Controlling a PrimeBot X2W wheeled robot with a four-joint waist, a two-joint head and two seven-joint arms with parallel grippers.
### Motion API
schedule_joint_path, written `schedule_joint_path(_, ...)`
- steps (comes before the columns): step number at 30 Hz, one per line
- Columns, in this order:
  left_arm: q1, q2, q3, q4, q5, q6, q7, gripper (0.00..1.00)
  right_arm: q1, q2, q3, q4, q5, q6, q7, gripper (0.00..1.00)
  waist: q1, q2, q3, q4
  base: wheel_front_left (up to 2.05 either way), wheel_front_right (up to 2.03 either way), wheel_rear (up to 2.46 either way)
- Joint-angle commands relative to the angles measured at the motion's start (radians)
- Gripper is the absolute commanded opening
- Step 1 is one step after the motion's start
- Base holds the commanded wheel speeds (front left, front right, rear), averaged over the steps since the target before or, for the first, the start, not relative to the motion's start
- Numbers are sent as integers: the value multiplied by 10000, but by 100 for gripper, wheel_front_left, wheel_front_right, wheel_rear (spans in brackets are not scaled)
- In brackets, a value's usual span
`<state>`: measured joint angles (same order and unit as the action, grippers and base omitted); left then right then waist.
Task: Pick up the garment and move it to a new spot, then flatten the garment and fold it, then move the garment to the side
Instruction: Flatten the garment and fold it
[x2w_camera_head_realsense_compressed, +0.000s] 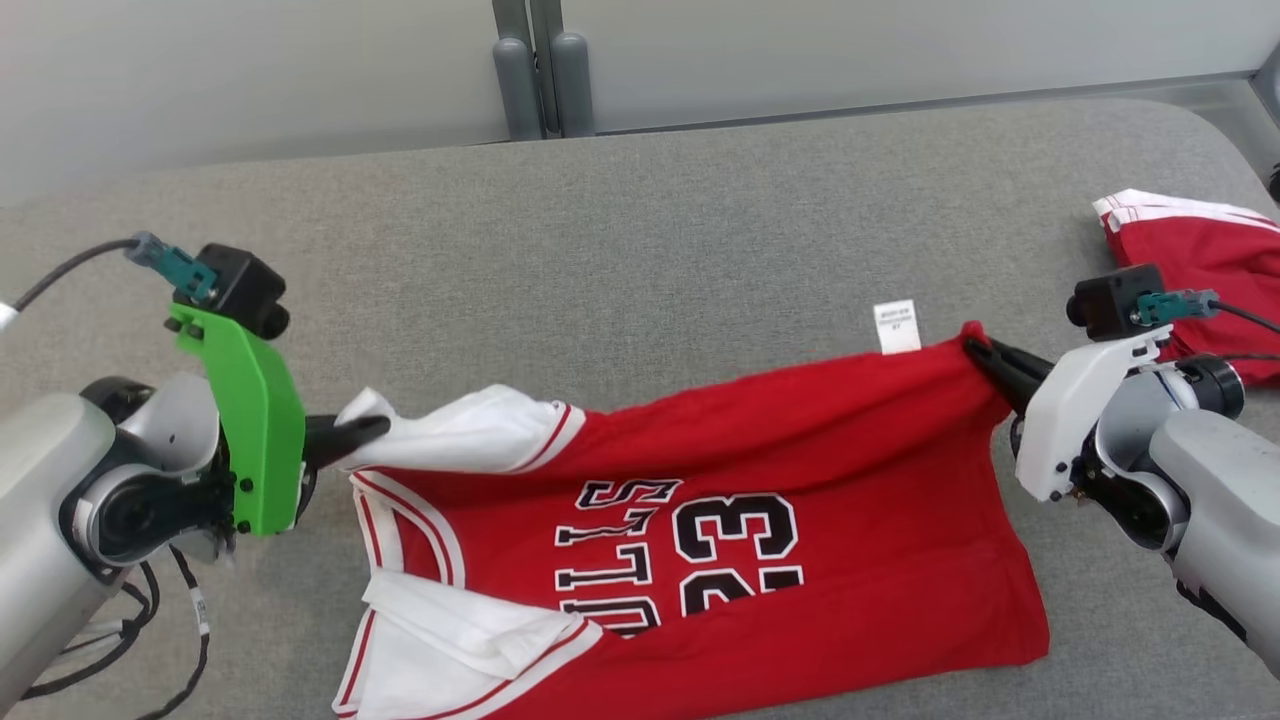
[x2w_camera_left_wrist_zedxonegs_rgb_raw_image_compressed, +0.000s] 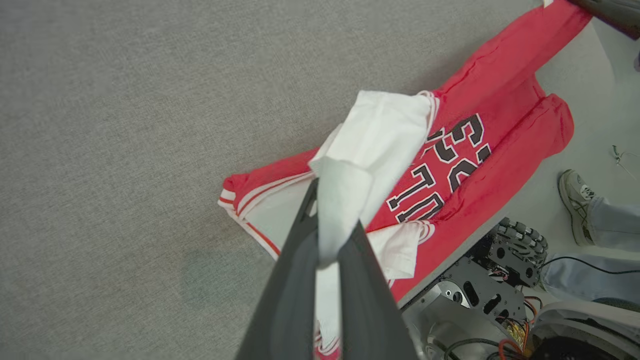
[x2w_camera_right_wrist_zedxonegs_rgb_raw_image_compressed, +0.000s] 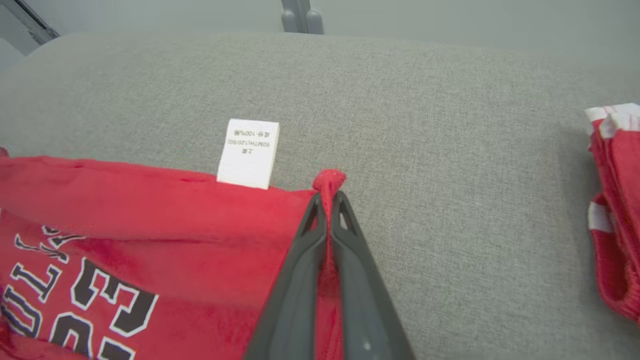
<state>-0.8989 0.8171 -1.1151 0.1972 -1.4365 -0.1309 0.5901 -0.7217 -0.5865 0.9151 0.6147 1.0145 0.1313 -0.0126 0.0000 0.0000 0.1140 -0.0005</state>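
Left end effector (x2w_camera_head_realsense_compressed: 378, 428) clamps the jersey (x2w_camera_head_realsense_compressed: 850, 480) at its white end, right end effector (x2w_camera_head_realsense_compressed: 973, 349) at a red corner, stretching it over the desk (x2w_camera_head_realsense_compressed: 620, 240), likely for folding.

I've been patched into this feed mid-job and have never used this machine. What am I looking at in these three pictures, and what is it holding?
It is a wheeled robot with two arms, each ending in a two-fingered hand. The wide picture comes from its head, looking down on the grey fabric-covered surface. The other two come from cameras on the wrists, looking along each hand's dark fingers. A red basketball jersey with black numbers and white trim lies on the surface. The left hand is shut on its white end. The right hand is shut on its red corner, beside a white care label. A second red and white garment lies at the surface's far right. The left wrist picture catches a person's shoe on the floor.
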Motion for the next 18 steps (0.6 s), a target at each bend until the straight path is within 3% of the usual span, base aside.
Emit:
schedule_joint_path(1,245,101,-90,-119,-149,3,161,0,-46,-162,196,-160,198,-11,334,0,0,0,-89,27,0,0,0)
schedule_joint_path(10,598,330,-431,-821,-670,156,1040,0,-667,-1335,1840,-1848,1074,-11,2141,0,0,0,-169,74,0,0,0)
schedule_joint_path(18,898,516,-785,-1133,-988,350,1795,0,-1130,-1854,3101,-2119,1189,-11,2661,0,0,0,-163,78,0,0,0)
